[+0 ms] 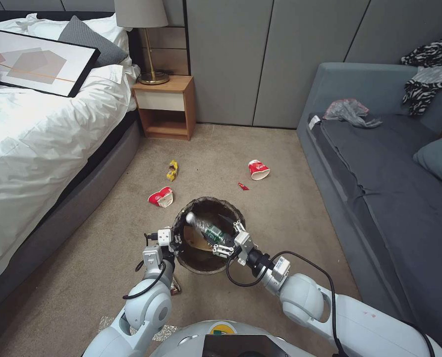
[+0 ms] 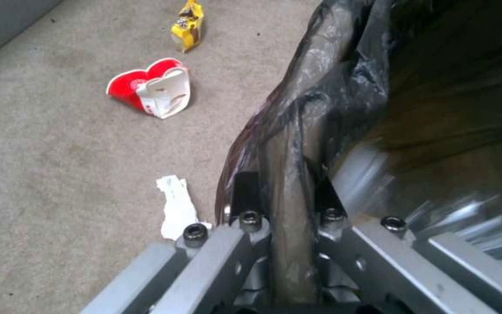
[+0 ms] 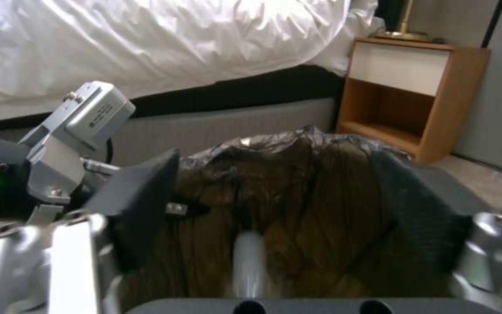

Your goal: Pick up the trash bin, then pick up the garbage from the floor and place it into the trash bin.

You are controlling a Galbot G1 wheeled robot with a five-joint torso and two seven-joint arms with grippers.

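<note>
I have the left hand (image 1: 174, 241) clamped on the rim of the small round trash bin with its dark brown liner bag (image 1: 191, 258); in the left wrist view its two fingers (image 2: 245, 192) pinch either side of the bag-wrapped rim (image 2: 289, 174), so the bin hangs from that hand, just off its right side.

My right hand (image 1: 220, 244) sits over the bin's mouth, on the side opposite the left one. A small clear plastic bottle with a green label (image 1: 206, 229) lies between its fingers, long axis pointing away from the wrist toward the bin's far rim, cap end forward. In the right wrist view the dark pads (image 3: 146, 205) stand fairly wide either side of the pale bottle (image 3: 250, 261), and I cannot tell whether they are touching it. My judgement is that the bottle is at the point of release: it is already above the liner, so it only has to drop straight down.

Beyond the left hand, on the beige carpet, lie a crushed red-and-white paper cup (image 1: 161, 197), a gold foil snack wrapper (image 1: 172, 170) farther out, and a white tissue (image 2: 175, 207) close beside the bin. A second red-and-white paper cup (image 1: 258, 169) lies beyond the right hand, toward the grey sofa (image 1: 379, 198). The left-side pieces lie nearer the hand that is already occupied.
</note>
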